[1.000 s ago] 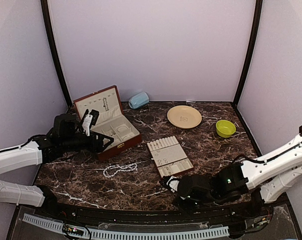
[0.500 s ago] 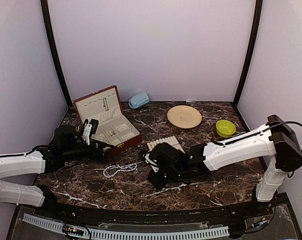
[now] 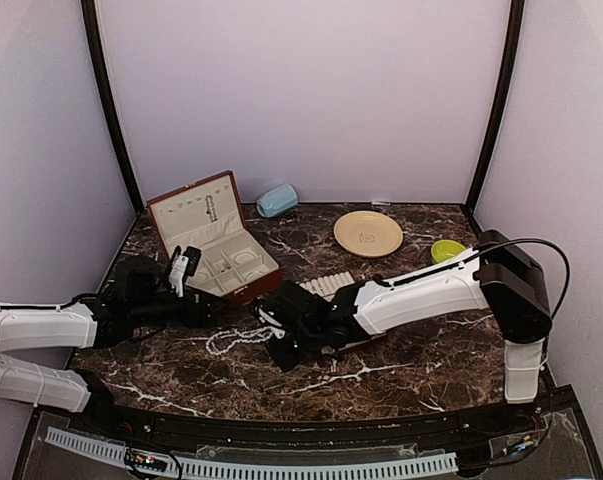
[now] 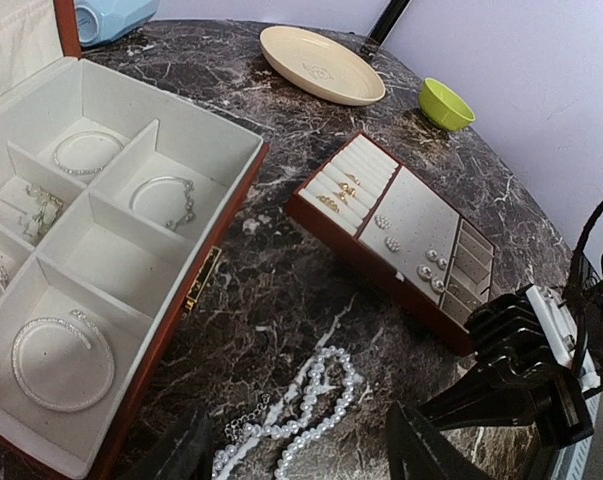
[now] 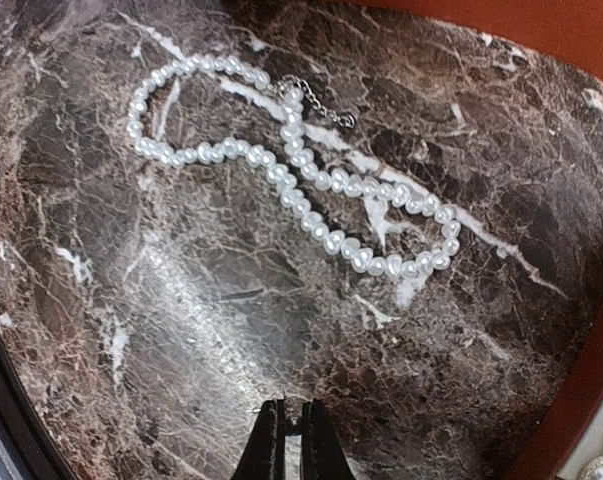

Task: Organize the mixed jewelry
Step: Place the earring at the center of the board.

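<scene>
The pearl strand lies loose on the marble in front of the red-brown box; it also shows in the left wrist view and the right wrist view. My left gripper is open and empty, low over the strand's left end. My right gripper is shut, just right of the strand and short of it; it also shows in the left wrist view. Small silvery earrings and rings sit in the cream slotted tray. A small printed design is on the plate.
The open red-brown box holds several bracelets in its cream compartments. The slotted tray is partly hidden by my right arm. The cream plate, a green bowl and a pale blue object stand at the back.
My right arm has swung from the near right across the table to the pearl strand. My left gripper has moved down from the box front toward the strand.
</scene>
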Motion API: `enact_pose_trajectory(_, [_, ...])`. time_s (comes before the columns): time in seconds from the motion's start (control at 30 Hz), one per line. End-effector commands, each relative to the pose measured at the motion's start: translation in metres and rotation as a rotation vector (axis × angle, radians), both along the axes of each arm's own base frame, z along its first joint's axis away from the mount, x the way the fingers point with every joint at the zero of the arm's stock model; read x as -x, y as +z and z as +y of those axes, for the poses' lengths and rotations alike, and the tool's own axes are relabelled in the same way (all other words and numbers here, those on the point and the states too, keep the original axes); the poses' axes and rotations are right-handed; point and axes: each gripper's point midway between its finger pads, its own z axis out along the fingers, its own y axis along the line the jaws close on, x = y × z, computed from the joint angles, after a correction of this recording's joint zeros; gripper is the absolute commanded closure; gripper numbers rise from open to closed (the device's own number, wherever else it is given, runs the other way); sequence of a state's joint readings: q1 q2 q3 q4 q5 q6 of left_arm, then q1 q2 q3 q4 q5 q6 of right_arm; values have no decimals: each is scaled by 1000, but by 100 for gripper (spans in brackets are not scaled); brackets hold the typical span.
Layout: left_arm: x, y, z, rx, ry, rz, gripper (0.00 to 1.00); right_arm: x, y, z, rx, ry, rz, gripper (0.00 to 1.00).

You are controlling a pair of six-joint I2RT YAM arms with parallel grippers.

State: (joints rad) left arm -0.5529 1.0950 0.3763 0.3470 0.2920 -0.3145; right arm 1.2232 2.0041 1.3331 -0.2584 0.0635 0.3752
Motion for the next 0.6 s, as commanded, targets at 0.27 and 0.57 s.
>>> enact_pose_trajectory(0.27, [7, -21, -10, -42, -32, 30, 38, -9, -11, -3, 54, -41, -1, 95])
enact_pose_trajectory(0.57, [22, -35, -37, -92, -52, 43, 38, -16, 7, -8, -24, -73, 19, 70])
